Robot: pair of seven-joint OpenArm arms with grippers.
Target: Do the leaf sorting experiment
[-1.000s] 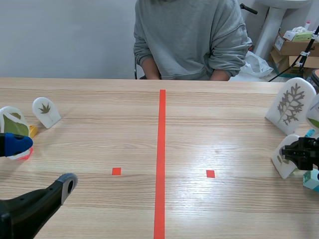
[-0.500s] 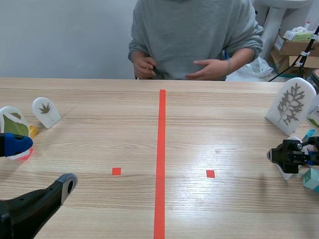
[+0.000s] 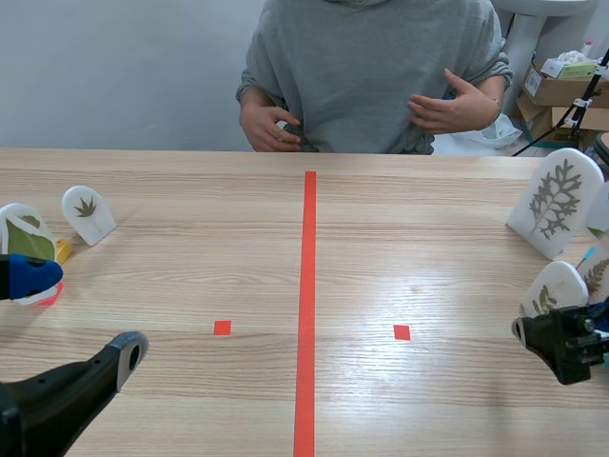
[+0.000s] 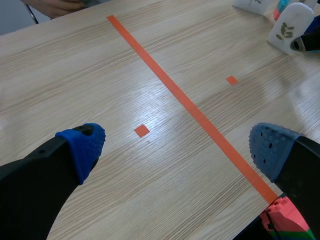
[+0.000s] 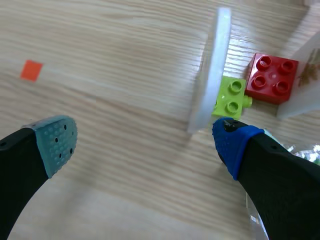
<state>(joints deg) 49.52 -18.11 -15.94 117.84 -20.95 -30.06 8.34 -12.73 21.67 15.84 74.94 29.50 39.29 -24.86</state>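
Wooden table, leaf plaques, toy bricks

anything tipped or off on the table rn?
Nothing stands out. The left card, big right card and small right card all stand upright. The small one sits in its green brick, and the right gripper is open beside it.
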